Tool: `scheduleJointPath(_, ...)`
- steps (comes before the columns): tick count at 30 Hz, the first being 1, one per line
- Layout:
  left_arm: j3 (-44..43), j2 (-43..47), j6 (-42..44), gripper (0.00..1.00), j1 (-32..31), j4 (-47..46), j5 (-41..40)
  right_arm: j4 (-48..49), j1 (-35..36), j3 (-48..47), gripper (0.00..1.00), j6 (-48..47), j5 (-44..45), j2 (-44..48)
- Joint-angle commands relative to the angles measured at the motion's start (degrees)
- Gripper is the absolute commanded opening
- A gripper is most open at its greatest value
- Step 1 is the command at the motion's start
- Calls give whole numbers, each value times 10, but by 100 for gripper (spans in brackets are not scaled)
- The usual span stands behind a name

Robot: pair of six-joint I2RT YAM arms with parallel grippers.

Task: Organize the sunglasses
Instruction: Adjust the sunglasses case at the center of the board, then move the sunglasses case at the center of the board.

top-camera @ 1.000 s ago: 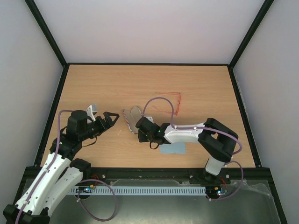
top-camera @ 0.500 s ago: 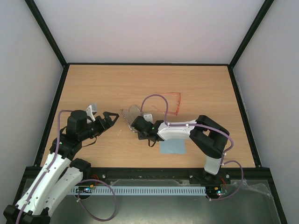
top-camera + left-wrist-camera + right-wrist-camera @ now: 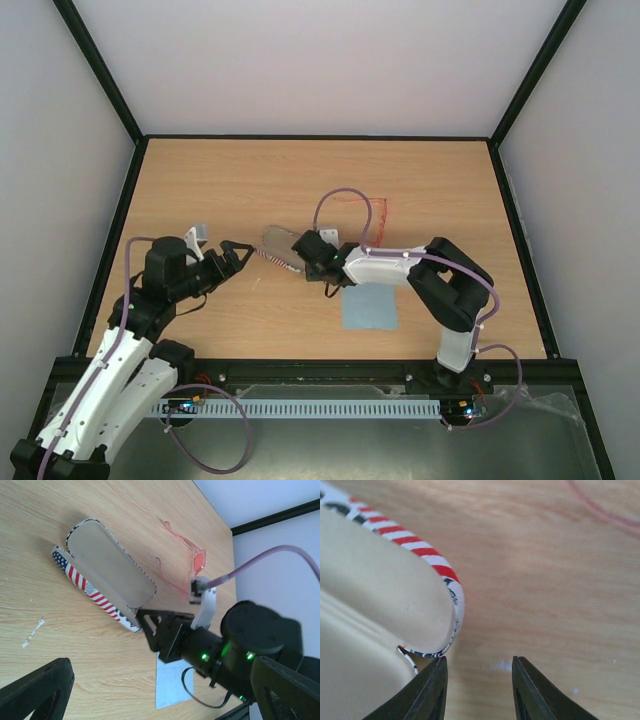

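A wooden table (image 3: 200, 170) is seen from above, with both arms reaching over its middle. The right arm is stretched leftward and low, and the left arm is held off the surface on the left side. An oblong flag-patterned case (image 3: 278, 246) lies open, pale lining up, between the two grippers, and a light blue cloth (image 3: 368, 308) lies flat on the near side of the right arm. The sunglasses (image 3: 372, 205) rest on the table, arms unfolded, beyond the right arm, apart from the case and from both grippers. In the left wrist view their pink lenses (image 3: 198, 561) are found behind the right wrist. The right gripper (image 3: 477, 690) is parted by a modest gap; only bare wood is seen between its fingers, and nothing is grasped. One finger (image 3: 430, 690) is set against the rounded end of the case rim (image 3: 451, 625), though actual contact cannot be told. The left gripper (image 3: 240, 256) is spread wide and empty, pointed at the case.
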State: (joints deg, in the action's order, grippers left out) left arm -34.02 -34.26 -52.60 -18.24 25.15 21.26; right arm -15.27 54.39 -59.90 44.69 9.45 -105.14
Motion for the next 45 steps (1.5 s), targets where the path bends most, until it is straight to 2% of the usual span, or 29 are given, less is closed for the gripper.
scheduleJointPath(1,18,-3,9,99,9,-8,12,-12,-30,-32,38,-36,4,-17)
scheduleJointPath(10,55,-20,15,100,22,-34,-2,-26,-53,-44,40,-64,4,5)
scheduleJointPath(16,59,-49,21,100,27,-57,-16,-49,-62,-14,43,-73,13,91)
scheduleJointPath(21,56,-79,27,100,33,-76,-23,-58,-74,28,45,-80,-1,181)
scheduleJointPath(25,57,-100,29,100,35,-94,-31,-66,-87,74,53,-73,-9,248)
scheduleJointPath(30,59,-119,31,100,37,-109,-26,-66,-133,164,54,-65,-29,327)
scheduleJointPath(35,58,-99,33,100,28,-98,-5,-56,-194,245,55,-59,-57,392)
scheduleJointPath(39,42,-73,39,100,-13,-53,-28,-45,-224,284,57,-47,-74,425)
scheduleJointPath(45,34,-68,-10,99,-187,-27,-156,-28,-252,302,57,-20,-88,436)
